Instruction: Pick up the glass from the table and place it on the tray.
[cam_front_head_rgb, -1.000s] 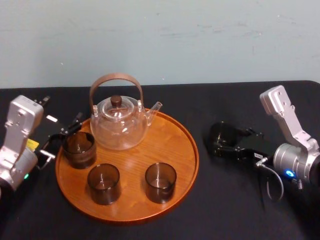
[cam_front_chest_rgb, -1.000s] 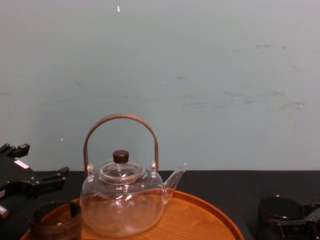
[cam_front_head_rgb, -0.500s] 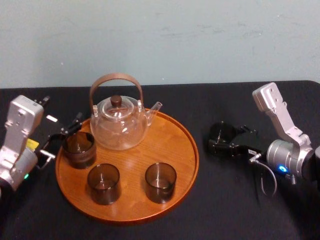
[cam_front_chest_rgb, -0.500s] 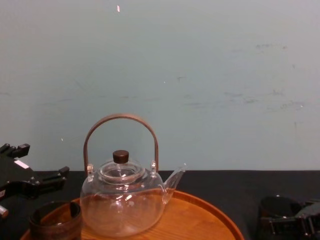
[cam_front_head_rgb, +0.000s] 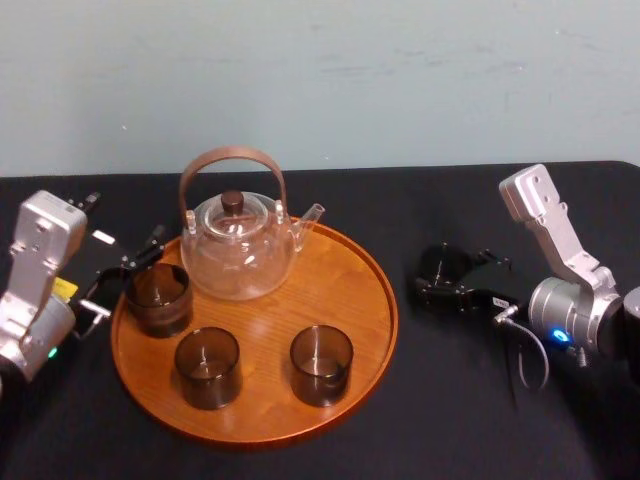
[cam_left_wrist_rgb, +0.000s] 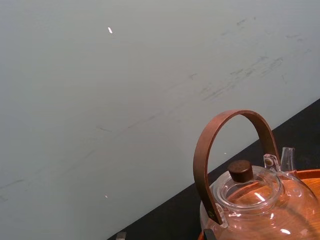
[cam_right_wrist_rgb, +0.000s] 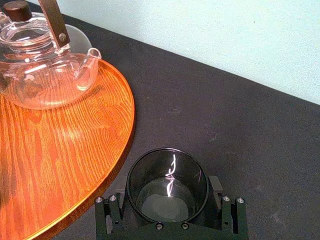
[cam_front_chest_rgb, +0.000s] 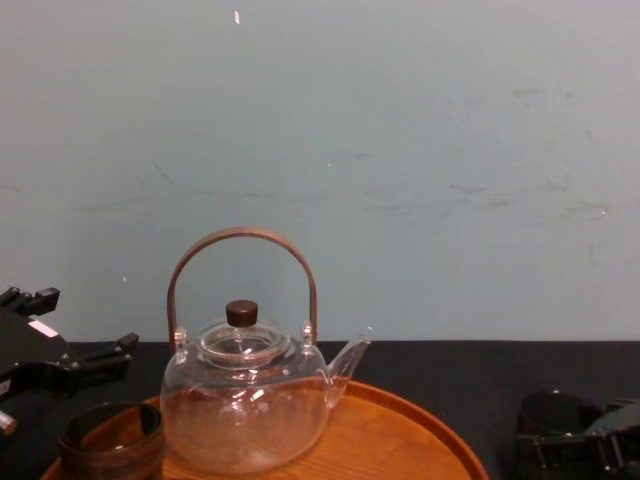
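The task is, by my reading, at the grasp stage and no further: the glass (cam_right_wrist_rgb: 167, 180) stands on the black bench (cam_front_head_rgb: 450, 400) just to the right of the tray (cam_front_head_rgb: 330, 280), apart from its rim, and has not yet crossed onto the wood. The right hand (cam_right_wrist_rgb: 167, 200) reaches in low from the right with one finger on either side of the glass; in the right wrist view the fingers are still open around it, so it is not yet gripped, and its base still stands on the cloth. What remains is closing the fingers, the lift, the carry leftward over the low rim and the set-down on bare wood, clear of the teapot (cam_front_head_rgb: 238, 245) and the three brown cups there. The glass is upright, its axis vertical and its open mouth pointing straight up. The left hand (cam_front_head_rgb: 120, 275) sits idle at the tray's left edge, fingers spread
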